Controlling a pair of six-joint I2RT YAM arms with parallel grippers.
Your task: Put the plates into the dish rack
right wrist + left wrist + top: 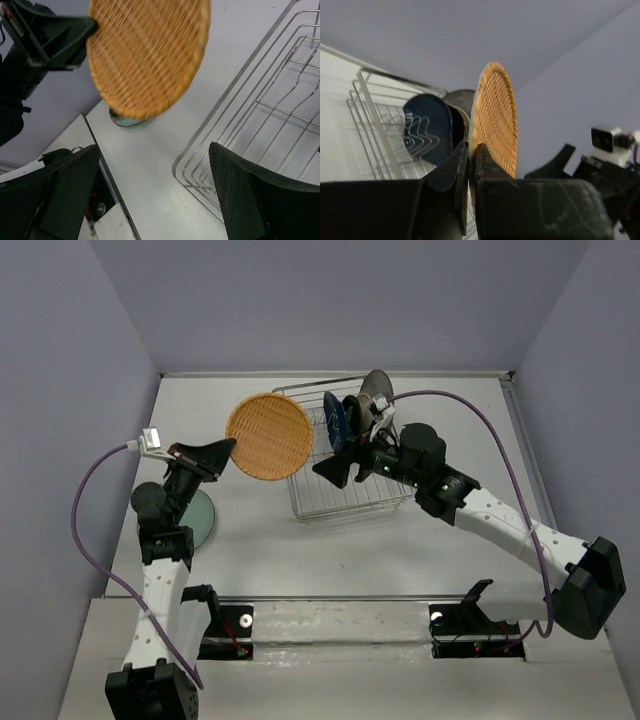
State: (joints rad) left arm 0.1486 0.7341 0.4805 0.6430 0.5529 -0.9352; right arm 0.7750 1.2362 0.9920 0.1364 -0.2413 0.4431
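My left gripper [228,449] is shut on the rim of the orange woven plate [269,436], holding it tilted in the air at the left side of the silver wire dish rack [310,508]. The plate also shows in the left wrist view [494,120] and the right wrist view [145,52]. A dark blue plate [334,419] and a grey plate [376,390] stand in the rack's far end. A pale teal plate [203,515] lies on the table under my left arm. My right gripper [335,470] is open and empty over the rack's near part.
The rack's front left corner [192,165] shows between my right fingers. The table's near edge and the arm mounts [240,622] lie below. Walls close the table at the back and sides.
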